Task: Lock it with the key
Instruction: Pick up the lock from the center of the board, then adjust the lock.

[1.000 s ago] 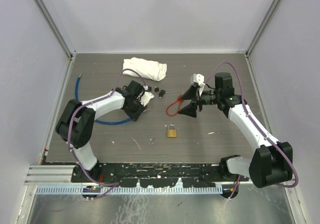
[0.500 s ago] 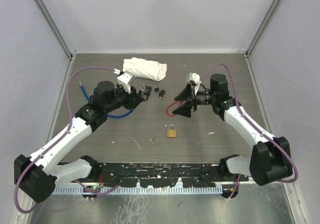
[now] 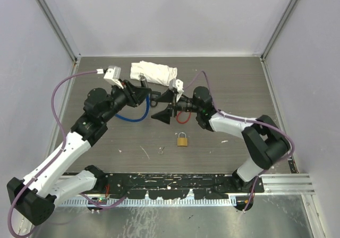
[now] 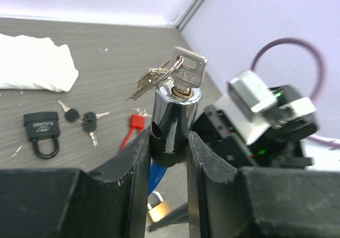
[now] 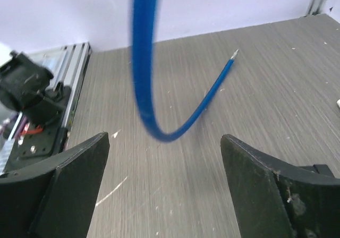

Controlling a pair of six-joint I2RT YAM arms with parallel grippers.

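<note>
My left gripper [image 4: 167, 158] is shut on a chrome cable-lock cylinder [image 4: 171, 118] and holds it upright above the table. A silver key [image 4: 187, 70] sits in its top, with more keys hanging on a ring. The lock's blue cable [image 3: 135, 116] hangs down to the table and shows blurred in the right wrist view [image 5: 143, 62]. In the top view my left gripper [image 3: 141, 89] is at mid-table near the cloth. My right gripper [image 3: 164, 105] is wide open and empty [image 5: 164, 158], just right of the lock and facing it.
A brass padlock [image 3: 182, 139] lies at centre front. A red cable [image 3: 183, 118] lies under my right wrist. A white cloth [image 3: 154, 72] lies at the back. A black padlock [image 4: 41, 133] and black-headed keys [image 4: 79, 118] lie near it.
My left arm has unfolded and lifted the lock and blue cable up. My right gripper has swung left toward the lock, staying open.
</note>
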